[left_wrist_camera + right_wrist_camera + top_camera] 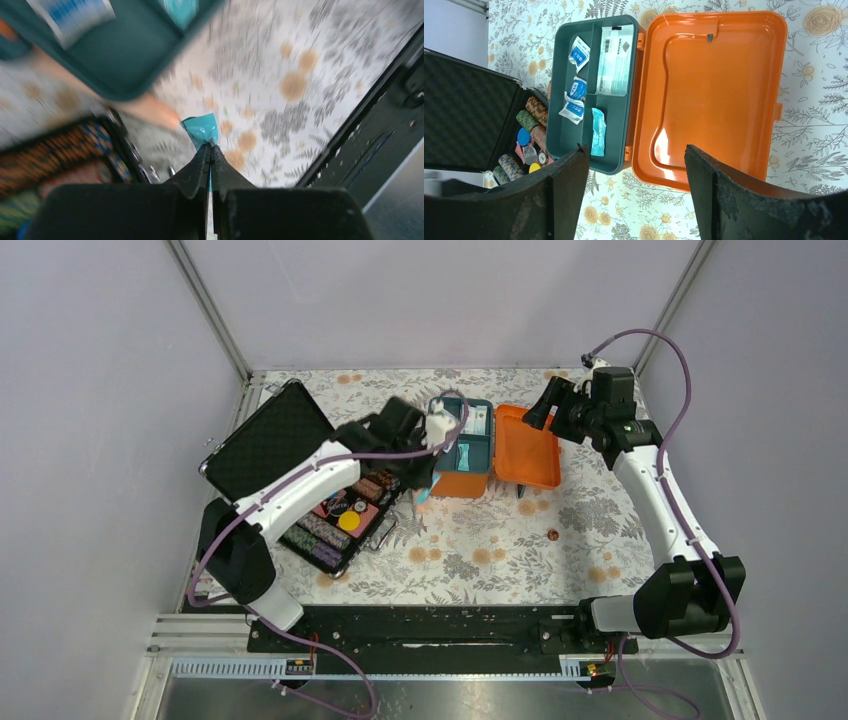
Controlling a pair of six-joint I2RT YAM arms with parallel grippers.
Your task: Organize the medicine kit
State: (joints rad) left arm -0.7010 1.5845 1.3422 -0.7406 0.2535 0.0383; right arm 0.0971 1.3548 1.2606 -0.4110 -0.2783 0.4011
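Observation:
The medicine kit (462, 483) stands open at mid-table, its dark teal tray (481, 445) on the left and its orange lid (527, 447) flat on the right. In the right wrist view the tray (566, 135) holds a long white packet (614, 60), small blue-white sachets (575, 95) and a teal packet (598, 131). My left gripper (424, 486) is shut on a teal packet (201, 129) and holds it above the cloth, just off the kit's near-left corner (125, 65). My right gripper (533, 412) is open and empty, high over the lid (719, 85).
A black case (275, 440) of striped chip stacks (335, 525) lies open left of the kit, close under my left arm. A small brown item (552, 534) and a dark bit (525, 494) lie on the floral cloth in front of the lid.

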